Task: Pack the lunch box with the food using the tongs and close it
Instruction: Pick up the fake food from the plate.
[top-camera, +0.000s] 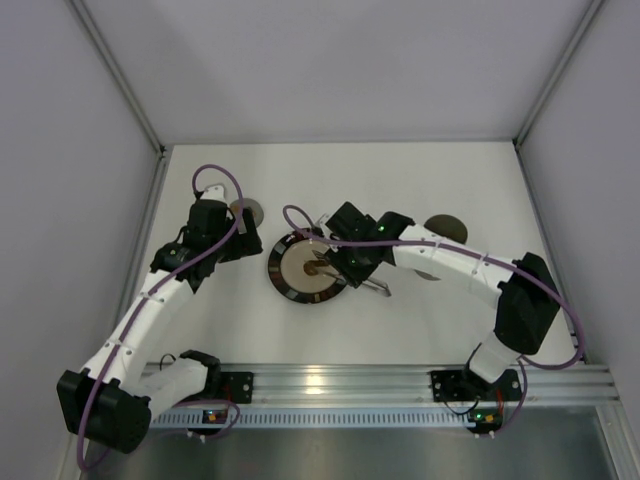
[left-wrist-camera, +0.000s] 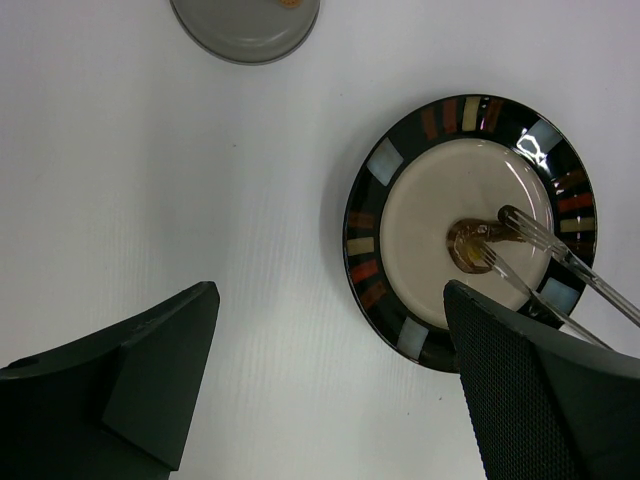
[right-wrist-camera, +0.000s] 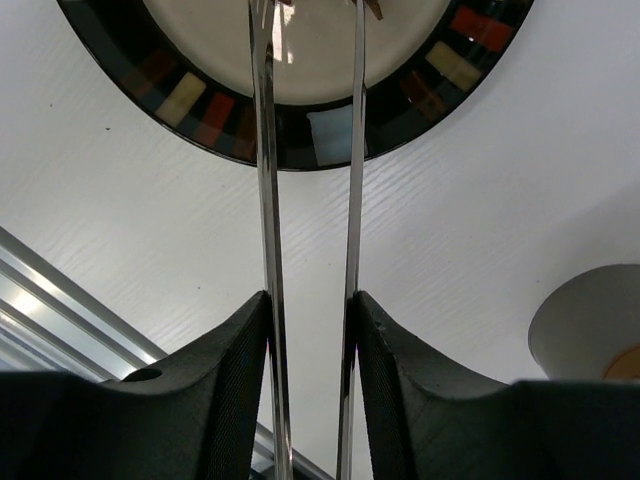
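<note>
A brown piece of food (left-wrist-camera: 466, 246) lies in the middle of the dark-rimmed plate (left-wrist-camera: 365, 215). The tips of the silvery tongs (left-wrist-camera: 535, 238) stand on either side of it, close against it. My right gripper (right-wrist-camera: 310, 300) is part open around the tongs (right-wrist-camera: 266, 180), one finger pressing on each slim arm, and it hovers at the plate's right edge (top-camera: 347, 262). The grey lunch box (left-wrist-camera: 240, 28) stands open left of the plate with an orange piece inside it. My left gripper (left-wrist-camera: 330, 292) hangs open over bare table beside the lunch box (top-camera: 249, 212). The round grey lid (top-camera: 446, 229) lies to the right.
The plate (top-camera: 283, 281) sits mid-table between the two arms. A pale grey round object (right-wrist-camera: 585, 320) shows at the lower right of the right wrist view. The aluminium rail (top-camera: 380, 385) runs along the near edge. White walls enclose the table on three sides.
</note>
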